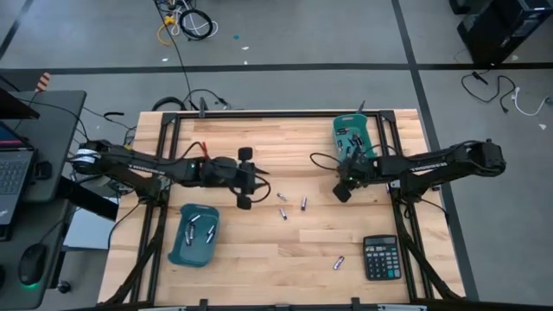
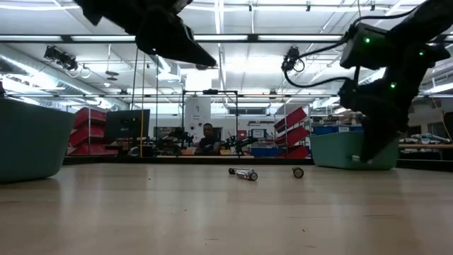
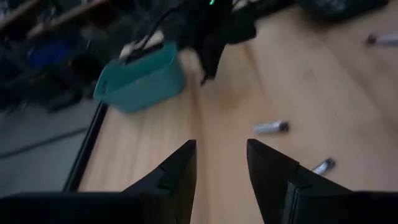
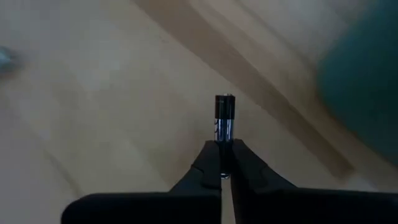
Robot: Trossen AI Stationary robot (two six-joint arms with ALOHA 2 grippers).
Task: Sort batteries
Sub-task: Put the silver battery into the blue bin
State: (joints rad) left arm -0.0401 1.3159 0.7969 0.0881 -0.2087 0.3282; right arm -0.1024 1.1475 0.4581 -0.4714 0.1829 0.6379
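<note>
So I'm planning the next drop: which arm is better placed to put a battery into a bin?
The right. Its gripper has its jaws shut on a small silver-and-black cylindrical battery, beside the teal rectangular plastic bin at the table's far right. The left gripper hangs open and empty over bare wood.

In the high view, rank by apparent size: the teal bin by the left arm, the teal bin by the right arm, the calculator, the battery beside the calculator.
1. Left teal bin
2. Right teal bin, partly covered, so this order is unsure
3. Calculator
4. Battery
</note>
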